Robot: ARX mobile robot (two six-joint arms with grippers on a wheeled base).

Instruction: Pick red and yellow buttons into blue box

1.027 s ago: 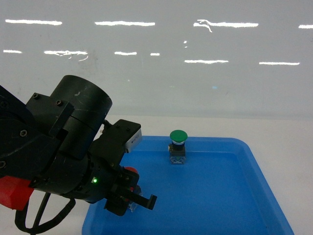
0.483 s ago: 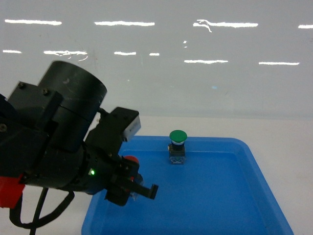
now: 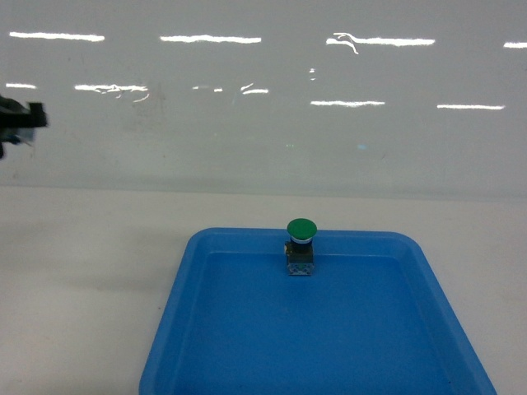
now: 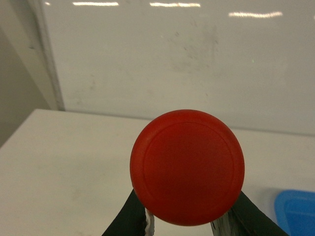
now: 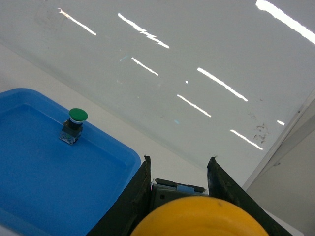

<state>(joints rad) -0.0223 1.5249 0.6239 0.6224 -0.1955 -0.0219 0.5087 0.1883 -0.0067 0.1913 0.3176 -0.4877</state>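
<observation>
- Our left pincer (image 4: 184,223) is closed on the red button (image 4: 187,167), the cap between its fingers.
- Our right pincer (image 5: 178,196) grips the yellow button (image 5: 199,219) likewise.

- The red button (image 4: 187,167) shows a plain, even red domed cap, held between the dark fingers of the left tool (image 4: 189,221).
- The yellow button (image 5: 199,219) has a yellow-orange cap; just beyond it, between the black fingers of the right tool (image 5: 179,196), sits a grey block with a small blue patch.
- The tray (image 3: 346,337) is bright uniform blue.
- The green button (image 3: 301,228) wears a green cap over a black-and-clear body.
- The worktop (image 3: 90,247) is off-white.
- The wall (image 3: 263,123) is pale grey-white, streaked with bright white light reflections.
</observation>
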